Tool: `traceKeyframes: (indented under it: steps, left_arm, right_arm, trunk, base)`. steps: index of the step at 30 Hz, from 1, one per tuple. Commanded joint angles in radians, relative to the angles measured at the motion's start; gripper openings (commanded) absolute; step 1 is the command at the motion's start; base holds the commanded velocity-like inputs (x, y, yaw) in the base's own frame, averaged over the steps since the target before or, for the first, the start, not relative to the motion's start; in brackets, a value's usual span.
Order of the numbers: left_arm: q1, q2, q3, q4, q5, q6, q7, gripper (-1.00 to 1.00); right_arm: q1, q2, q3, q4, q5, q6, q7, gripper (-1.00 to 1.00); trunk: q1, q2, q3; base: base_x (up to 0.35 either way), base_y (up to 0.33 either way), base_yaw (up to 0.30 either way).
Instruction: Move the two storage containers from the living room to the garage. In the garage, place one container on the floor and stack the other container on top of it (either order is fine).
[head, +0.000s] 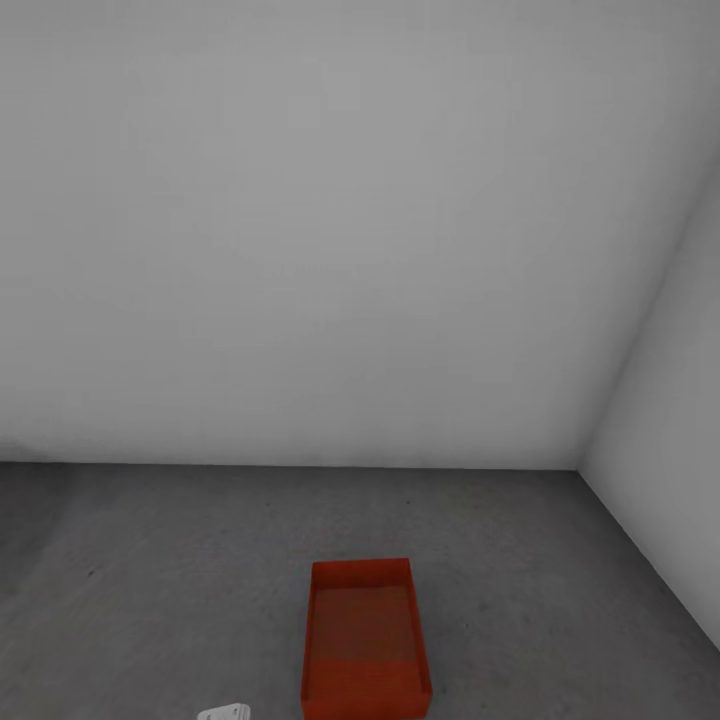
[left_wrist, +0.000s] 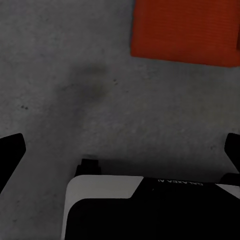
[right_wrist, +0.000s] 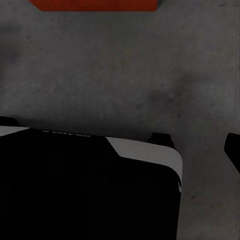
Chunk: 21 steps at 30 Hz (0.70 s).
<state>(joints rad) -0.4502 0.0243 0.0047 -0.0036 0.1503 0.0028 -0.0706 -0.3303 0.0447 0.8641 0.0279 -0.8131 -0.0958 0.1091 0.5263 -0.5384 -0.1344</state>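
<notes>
An orange-red storage container (head: 365, 640) stands upright on the garage's dark grey concrete floor (head: 150, 580), just ahead of me and a little right of centre. The same storage container (left_wrist: 185, 30) lies beyond my left gripper (left_wrist: 120, 147), whose two dark fingertips (left_wrist: 10, 150) stand far apart with only floor between them. In the right wrist view a strip of the storage container (right_wrist: 95, 4) shows past my right gripper (right_wrist: 120, 135), also spread wide and holding nothing. Both grippers hang apart from the bin.
A plain grey-white wall (head: 300, 250) closes the floor ahead, and a second wall (head: 670, 450) meets it at a corner on the right. My own black-and-white base (left_wrist: 150, 210) sits under both grippers. A white bit of the robot (head: 225, 712) peeks in near the bin.
</notes>
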Motion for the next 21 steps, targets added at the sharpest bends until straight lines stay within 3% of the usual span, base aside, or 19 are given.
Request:
traceKeyframes:
  steps: [1, 21]
  left_arm:
    - [-0.001, 0.0, 0.0, 0.0, 0.009, 0.0, -0.005, 1.0]
    - [-0.001, 0.0, 0.0, 0.0, 0.009, 0.0, -0.005, 1.0]
  right_arm:
    - [-0.001, 0.0, 0.007, 0.003, -0.011, -0.004, 0.005, 1.0]
    - [-0.001, 0.0, 0.006, 0.003, -0.014, -0.005, 0.003, 1.0]
  trunk:
    - [0.0, -0.002, -0.002]
    - [0.0, -0.002, -0.002]
  base:
    - [0.0, 0.0, 0.0]
    - [0.0, 0.0, 0.0]
